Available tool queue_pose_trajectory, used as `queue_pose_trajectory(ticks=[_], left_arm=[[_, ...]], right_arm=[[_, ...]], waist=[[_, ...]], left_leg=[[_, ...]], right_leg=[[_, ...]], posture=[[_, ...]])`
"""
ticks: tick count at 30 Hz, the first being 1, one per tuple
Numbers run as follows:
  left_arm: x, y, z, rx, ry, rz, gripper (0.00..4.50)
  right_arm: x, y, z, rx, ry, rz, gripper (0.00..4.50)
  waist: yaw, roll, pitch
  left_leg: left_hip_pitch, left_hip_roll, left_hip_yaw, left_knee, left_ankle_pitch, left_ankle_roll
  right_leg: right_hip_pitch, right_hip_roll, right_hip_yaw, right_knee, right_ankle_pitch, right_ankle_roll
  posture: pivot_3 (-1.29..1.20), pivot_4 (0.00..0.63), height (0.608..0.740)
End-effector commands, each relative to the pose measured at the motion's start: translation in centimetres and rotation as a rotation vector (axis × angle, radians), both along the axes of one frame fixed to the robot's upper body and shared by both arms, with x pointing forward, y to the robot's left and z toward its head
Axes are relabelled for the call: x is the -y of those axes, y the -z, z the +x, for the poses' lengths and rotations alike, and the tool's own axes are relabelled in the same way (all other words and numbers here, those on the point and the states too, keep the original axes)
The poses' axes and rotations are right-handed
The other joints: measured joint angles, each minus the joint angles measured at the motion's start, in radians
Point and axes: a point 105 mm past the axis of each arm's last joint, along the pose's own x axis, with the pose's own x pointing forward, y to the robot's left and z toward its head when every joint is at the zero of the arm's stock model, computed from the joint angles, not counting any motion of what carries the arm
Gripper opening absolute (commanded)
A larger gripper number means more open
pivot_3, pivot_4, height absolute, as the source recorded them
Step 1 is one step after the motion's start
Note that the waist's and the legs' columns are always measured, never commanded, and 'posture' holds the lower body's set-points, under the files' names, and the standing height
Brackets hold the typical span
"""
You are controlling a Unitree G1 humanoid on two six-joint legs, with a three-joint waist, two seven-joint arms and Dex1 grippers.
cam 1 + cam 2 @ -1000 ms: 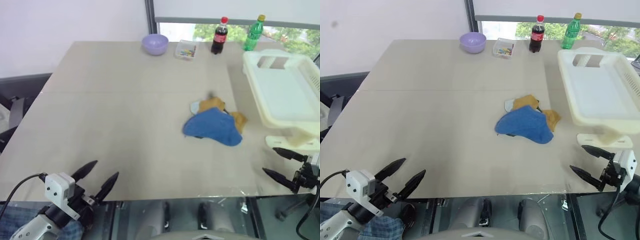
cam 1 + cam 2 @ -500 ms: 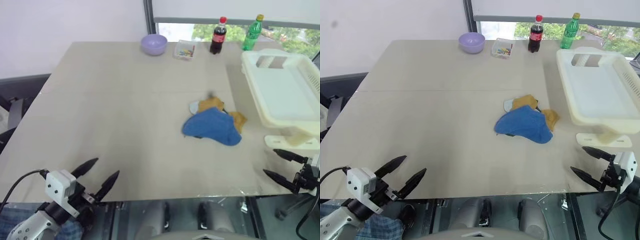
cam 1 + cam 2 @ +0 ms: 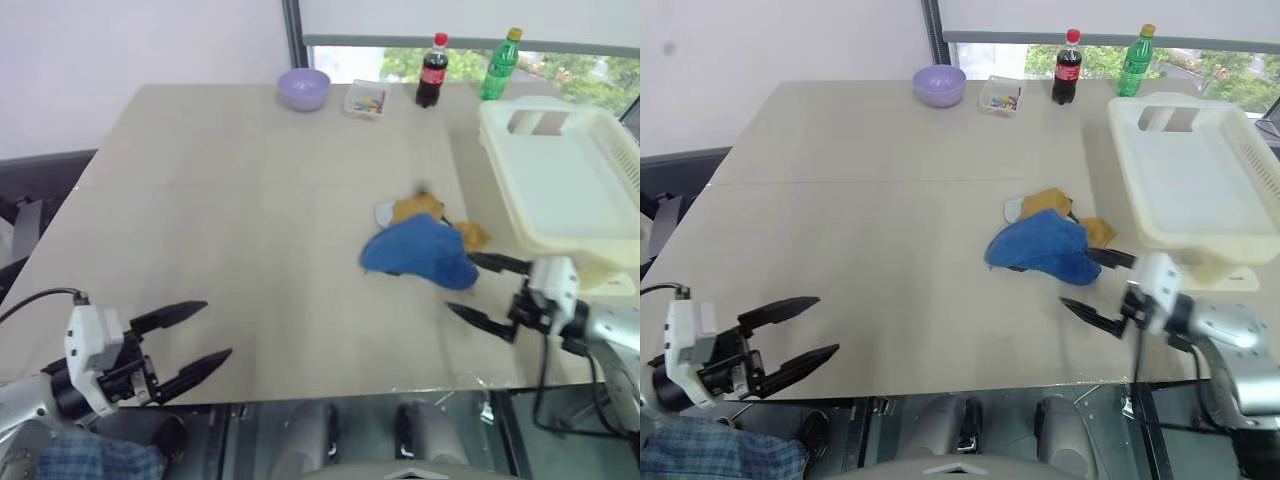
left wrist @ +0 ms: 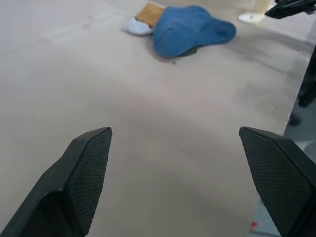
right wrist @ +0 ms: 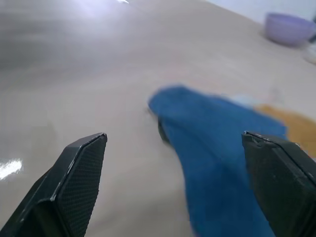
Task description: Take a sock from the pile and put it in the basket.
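A window is lighting the beige table (image 3: 250, 200). Your right gripper (image 3: 484, 290), jaws spread, is nearing the sock (image 3: 418, 253) from four o'clock; it's looking soft and floppy, so pinch its bunched middle.

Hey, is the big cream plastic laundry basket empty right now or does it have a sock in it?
Empty. The cream-white slotted plastic laundry basket shows a bare floor.
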Motion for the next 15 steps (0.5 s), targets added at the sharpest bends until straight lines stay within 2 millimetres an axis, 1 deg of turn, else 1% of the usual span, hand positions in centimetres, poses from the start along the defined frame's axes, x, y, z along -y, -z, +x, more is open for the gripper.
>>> queue_pose_trajectory(ticks=[1, 2, 4, 5, 8, 10, 12, 13, 14, 15], left_arm=[[0.1, -1.1, 0.2, 0.031, 0.026, 0.013, 4.42], [0.3, -1.1, 0.4, 0.033, 0.032, 0.018, 4.42], [0.5, -1.1, 0.5, 0.036, 0.037, 0.021, 4.42], [0.5, -1.1, 0.6, 0.044, 0.035, 0.025, 4.42], [0.9, -0.9, 0.6, 0.045, 0.037, 0.034, 4.42], [1.0, -0.7, 0.5, 0.041, 0.038, 0.036, 4.42], [1.1, -0.6, 0.5, 0.039, 0.034, 0.031, 4.50], [1.1, -0.5, 0.5, 0.037, 0.033, 0.034, 4.50], [1.1, -0.4, 0.4, 0.035, 0.032, 0.035, 4.50], [1.1, -0.3, 0.4, 0.034, 0.031, 0.035, 4.50]], right_arm=[[-2.5, 0.0, 2.2, 0.054, 0.064, -0.113, 4.50], [-3.4, 0.0, 2.6, 0.063, 0.058, -0.130, 4.50], [-4.3, 0.2, 2.8, 0.058, 0.044, -0.145, 4.50], [-4.7, 0.5, 3.1, 0.051, 0.056, -0.164, 4.50], [-5.1, 1.5, 3.5, 0.017, 0.072, -0.205, 4.50], [-5.2, 1.5, 3.6, 0.001, 0.075, -0.212, 4.50], [-5.4, 1.4, 3.7, -0.024, 0.084, -0.198, 3.90], [-5.3, 1.4, 3.7, -0.029, 0.086, -0.206, 3.45], [-5.3, 1.5, 3.8, -0.028, 0.084, -0.225, 3.16], [-5.2, 1.6, 3.7, -0.023, 0.081, -0.244, 2.76]], waist=[[-0.001, -0.002, 0.000], [-0.002, -0.002, 0.000], [0.001, -0.002, 0.000], [0.002, -0.002, 0.000], [0.002, -0.002, 0.000], [-0.001, -0.002, 0.000], [-0.005, -0.002, 0.000], [-0.006, -0.003, 0.000], [-0.008, -0.003, 0.000], [-0.011, -0.002, 0.000]], left_leg=[[0.000, 0.000, 0.000, 0.000, 0.000, 0.000], [0.000, 0.000, 0.000, 0.000, 0.000, 0.000], [-0.001, -0.001, 0.001, 0.000, 0.000, 0.000], [-0.001, -0.001, 0.000, 0.000, 0.000, -0.001], [-0.002, -0.003, 0.000, 0.000, 0.000, -0.001], [-0.003, -0.003, 0.000, 0.000, 0.000, -0.001], [-0.003, -0.003, 0.001, 0.000, 0.000, -0.001], [-0.002, -0.002, 0.001, 0.000, 0.000, -0.001], [-0.002, -0.002, 0.000, 0.000, 0.000, -0.001], [-0.002, -0.002, 0.000, 0.000, 0.000, -0.001]], right_leg=[[0.000, 0.000, 0.000, 0.000, 0.000, 0.000], [0.000, 0.000, 0.000, 0.000, 0.000, 0.000], [-0.001, 0.000, 0.000, 0.000, 0.000, 0.000], [-0.001, 0.000, 0.000, 0.000, 0.000, 0.000], [0.000, 0.000, -0.001, 0.000, 0.002, 0.004], [0.000, 0.000, -0.001, -0.001, 0.002, 0.004], [0.000, 0.000, -0.001, -0.001, 0.002, 0.004], [0.000, 0.000, -0.001, -0.001, 0.002, 0.004], [0.000, 0.001, -0.001, -0.001, 0.002, 0.004], [0.000, 0.001, -0.001, -0.001, 0.002, 0.004]], posture=[[0.00, 0.150, 0.740], [0.00, 0.150, 0.740], [0.00, 0.150, 0.740], [0.00, 0.150, 0.740], [0.00, 0.150, 0.740], [0.00, 0.150, 0.740], [0.00, 0.150, 0.740], [0.00, 0.150, 0.740], [0.00, 0.150, 0.740], [0.00, 0.150, 0.740]])
